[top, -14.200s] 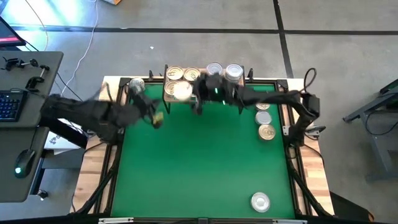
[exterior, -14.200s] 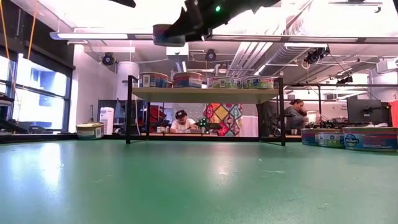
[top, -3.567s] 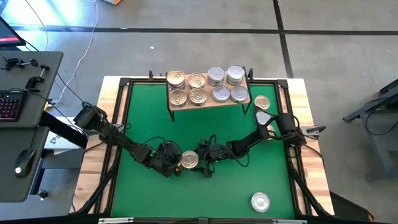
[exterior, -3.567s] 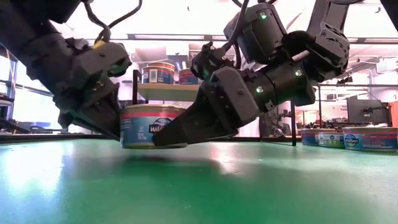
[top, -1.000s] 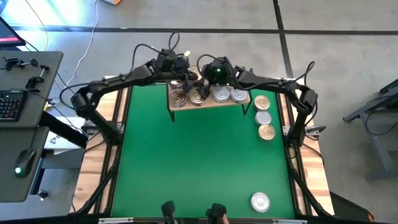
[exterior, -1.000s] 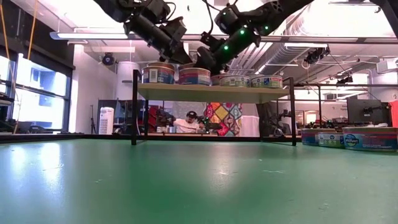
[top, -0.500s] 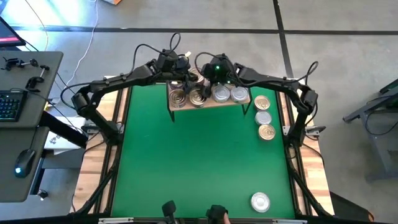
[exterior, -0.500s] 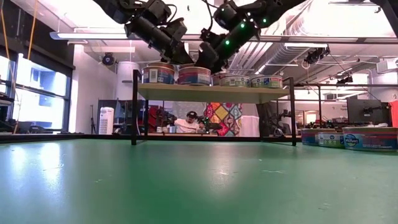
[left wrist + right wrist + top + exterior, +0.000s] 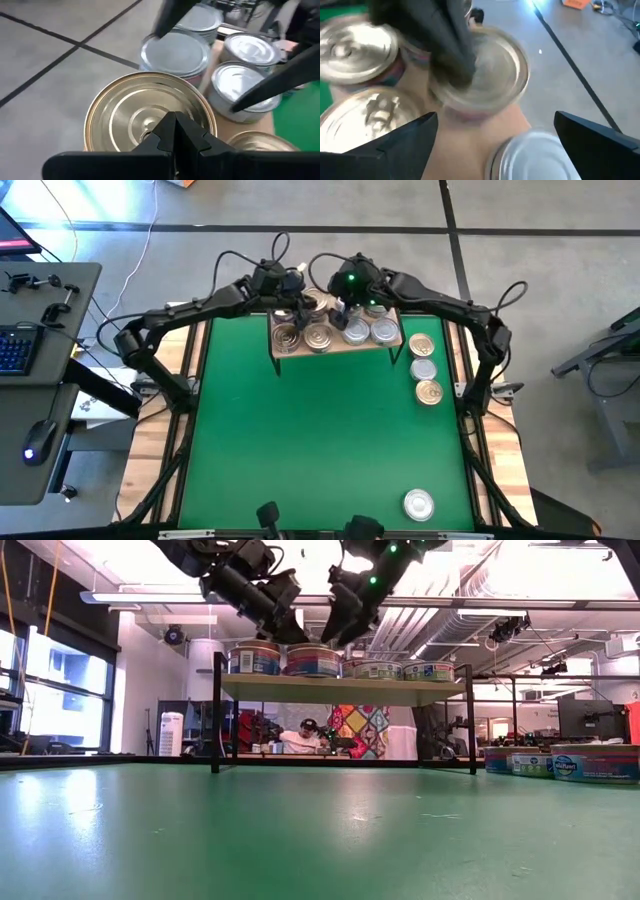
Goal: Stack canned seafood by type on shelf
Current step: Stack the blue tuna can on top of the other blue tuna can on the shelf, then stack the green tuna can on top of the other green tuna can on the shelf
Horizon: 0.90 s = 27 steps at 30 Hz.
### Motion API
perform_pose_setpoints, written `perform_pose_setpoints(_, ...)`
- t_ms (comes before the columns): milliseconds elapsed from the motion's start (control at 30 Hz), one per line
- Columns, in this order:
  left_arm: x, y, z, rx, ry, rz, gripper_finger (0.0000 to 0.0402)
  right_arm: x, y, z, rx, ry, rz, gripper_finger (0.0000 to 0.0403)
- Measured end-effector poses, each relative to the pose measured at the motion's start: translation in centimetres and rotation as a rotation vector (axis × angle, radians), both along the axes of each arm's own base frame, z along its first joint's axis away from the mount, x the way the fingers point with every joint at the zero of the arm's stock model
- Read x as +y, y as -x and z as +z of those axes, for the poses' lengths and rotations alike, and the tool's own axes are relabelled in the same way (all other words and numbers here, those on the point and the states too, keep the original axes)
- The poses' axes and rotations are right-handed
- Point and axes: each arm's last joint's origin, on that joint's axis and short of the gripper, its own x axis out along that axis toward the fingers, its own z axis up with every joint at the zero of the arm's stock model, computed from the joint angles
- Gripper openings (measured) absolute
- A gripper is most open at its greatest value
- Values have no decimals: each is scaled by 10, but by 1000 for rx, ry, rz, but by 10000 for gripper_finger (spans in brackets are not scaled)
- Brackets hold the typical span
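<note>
Claws above the shelf (image 9: 335, 345) — left claw (image 9: 297, 304) clenched empty, right claw (image 9: 338, 310) released — over gold- and silver-lidded tins (image 9: 318, 335).

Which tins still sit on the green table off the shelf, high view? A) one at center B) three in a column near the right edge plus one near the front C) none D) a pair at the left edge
B: three tins line up by the table's right edge, right of the shelf, and a single silver tin lies near the front.

Bright overhead ceiling strip lights (image 9: 200, 598) blow out to white in the low view and throw pale glare patches across the green-topped bench (image 9: 330, 830). The right wrist view is smeared by motion blur; the high view is evenly lit and sharp.
</note>
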Motion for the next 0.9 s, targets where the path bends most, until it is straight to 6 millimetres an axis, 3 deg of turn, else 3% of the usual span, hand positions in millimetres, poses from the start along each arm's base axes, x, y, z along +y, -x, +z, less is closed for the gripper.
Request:
perform_pose_setpoints(267, -10, 6, 15, -16, -50, -13, 0, 48, 26, 38, 34, 50, 76, 392)
perform_pose_setpoints(433, -26, 10, 32, -50, -103, -49, 0, 101, 55, 46, 68, 113, 85, 392)
perform_pose_setpoints(600, -64, 11, 50, -19, -215, -106, 0, 176, 85, 14, 112, 141, 165, 392)
perform_pose_setpoints(767, -114, 2, 53, 42, -279, -194, 0, 264, 118, -48, 241, 190, 285, 392)
perform_pose_setpoints(900, -155, -13, 44, 74, -284, -300, 0, 304, 146, -79, 176, 7, 170, 392)
